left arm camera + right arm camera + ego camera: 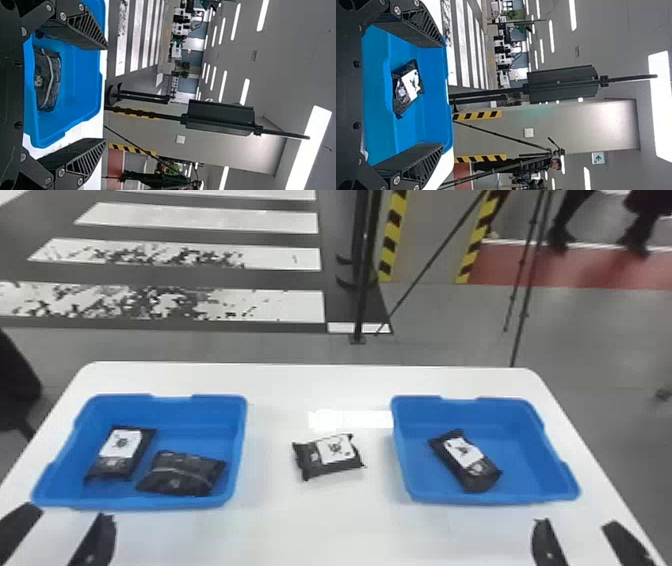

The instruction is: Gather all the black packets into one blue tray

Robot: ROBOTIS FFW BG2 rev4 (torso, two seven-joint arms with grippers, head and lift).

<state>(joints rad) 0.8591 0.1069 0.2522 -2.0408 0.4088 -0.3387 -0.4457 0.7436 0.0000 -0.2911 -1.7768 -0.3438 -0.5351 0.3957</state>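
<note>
In the head view my left gripper (70,522) stands open before the left blue tray (145,502), and my right gripper (577,530) stands open before the right blue tray (470,499). Two black packets lie in the left tray, one label up (120,452) and a plainer dark one (182,474). Between the trays a black packet (327,455) rests on the table. Another packet (465,460) lies slanted in the right tray. The left wrist view has the left gripper (106,95) with nothing held; in the right wrist view the right gripper (443,95) is also unloaded.
Both trays stand on a white table (320,520) with a rounded far edge. Beyond it, a black stand (359,290) and a thin tripod (525,290) rise from the floor. A dark object (17,380) is at the far left beside the table.
</note>
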